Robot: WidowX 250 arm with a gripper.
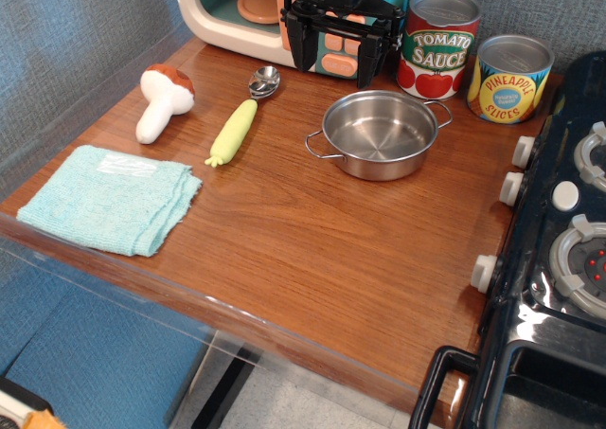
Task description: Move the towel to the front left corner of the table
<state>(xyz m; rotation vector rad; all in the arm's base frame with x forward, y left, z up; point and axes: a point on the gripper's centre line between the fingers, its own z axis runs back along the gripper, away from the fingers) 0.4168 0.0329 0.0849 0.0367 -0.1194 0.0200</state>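
The towel (pixel 112 199) is a light aqua-blue folded cloth with a white label. It lies flat at the front left corner of the reddish-brown wooden table (pixel 312 249). My gripper (pixel 333 52) hangs at the back of the table, raised, in front of the toy microwave. Its black fingers (pixel 295 43) are spread apart with nothing between them. It is far from the towel.
A steel pot (pixel 379 134) sits mid-table. A toy mushroom (pixel 161 100) and a metal spoon (pixel 264 81) with a yellow-green handle lie behind the towel. Tomato sauce can (pixel 438 44) and pineapple can (pixel 509 78) stand at the back. A black toy stove (pixel 559 249) is at the right.
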